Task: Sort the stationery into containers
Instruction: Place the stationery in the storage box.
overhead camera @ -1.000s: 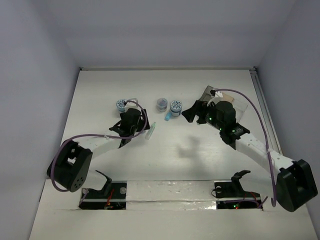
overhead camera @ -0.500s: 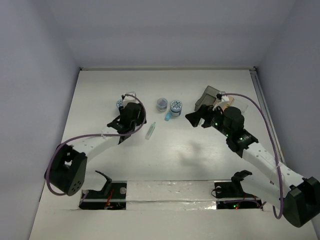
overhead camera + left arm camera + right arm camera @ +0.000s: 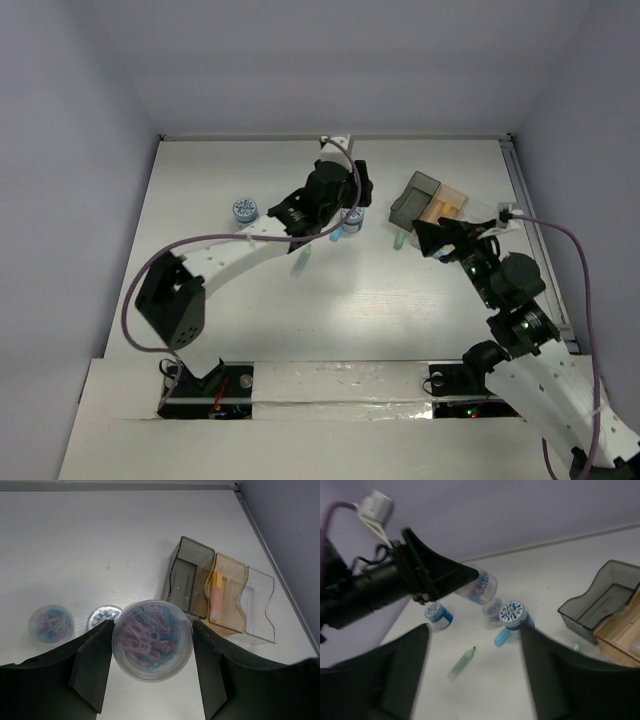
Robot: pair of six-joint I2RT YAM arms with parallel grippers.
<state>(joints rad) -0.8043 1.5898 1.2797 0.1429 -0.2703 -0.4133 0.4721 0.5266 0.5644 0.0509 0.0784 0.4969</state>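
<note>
My left gripper [image 3: 343,193] is shut on a clear round tub of pink and blue paper clips [image 3: 152,640] and holds it above the table, left of the containers. The dark grey bin [image 3: 189,577], tan-orange bin [image 3: 227,600] and clear bin [image 3: 260,605] stand in a row; a pink-orange piece [image 3: 217,595] lies in the tan one. On the table are a second clip tub [image 3: 51,625], a blue-and-white roll [image 3: 512,612], another roll [image 3: 243,209], a blue capsule [image 3: 502,636] and a green piece [image 3: 461,663]. My right gripper [image 3: 475,680] is open and empty, raised right of these.
A small green piece [image 3: 398,242] lies on the table just in front of the dark grey bin. White walls close the table at the back and sides. The right arm [image 3: 515,300] stands at the near right; the left arm [image 3: 230,245] stretches across the middle.
My left gripper has swung from beside the left roll to the middle, over the middle tub and roll, holding the clip tub. My right arm has pulled back from the containers toward the near right.
</note>
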